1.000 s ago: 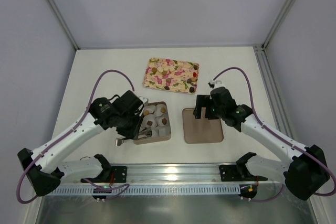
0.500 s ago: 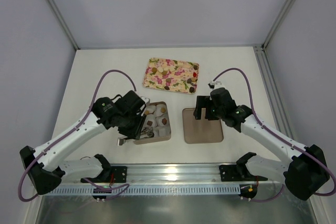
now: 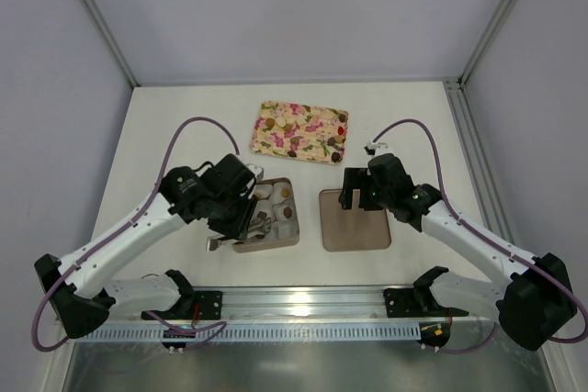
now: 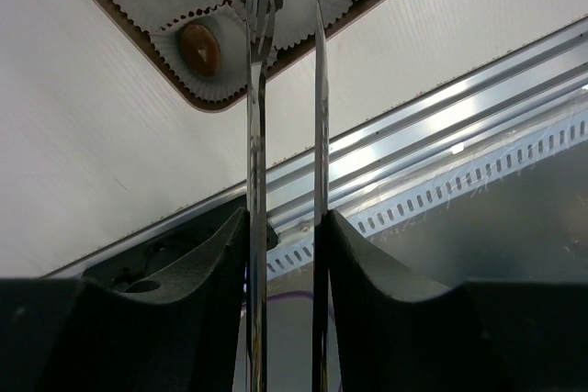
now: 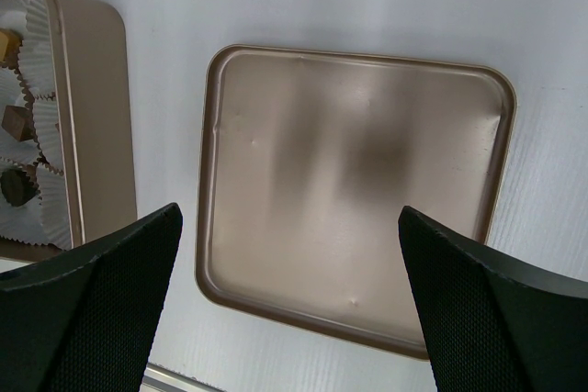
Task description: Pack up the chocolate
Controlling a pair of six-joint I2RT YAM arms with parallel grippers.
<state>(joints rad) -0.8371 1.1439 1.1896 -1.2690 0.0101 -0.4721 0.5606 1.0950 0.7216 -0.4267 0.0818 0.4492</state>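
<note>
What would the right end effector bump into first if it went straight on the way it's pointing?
Most likely the square brown lid. The open right end effector points down at its middle, with nothing showing between them, though how far above it hangs is hard to judge.

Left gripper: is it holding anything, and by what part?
Yes, tongs. The jaws squeeze them across both arms, well back from the tips.

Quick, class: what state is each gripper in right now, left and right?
The left gripper is closed on the metal tongs.
The right gripper is open, holding nothing, above the brown lid.
</note>
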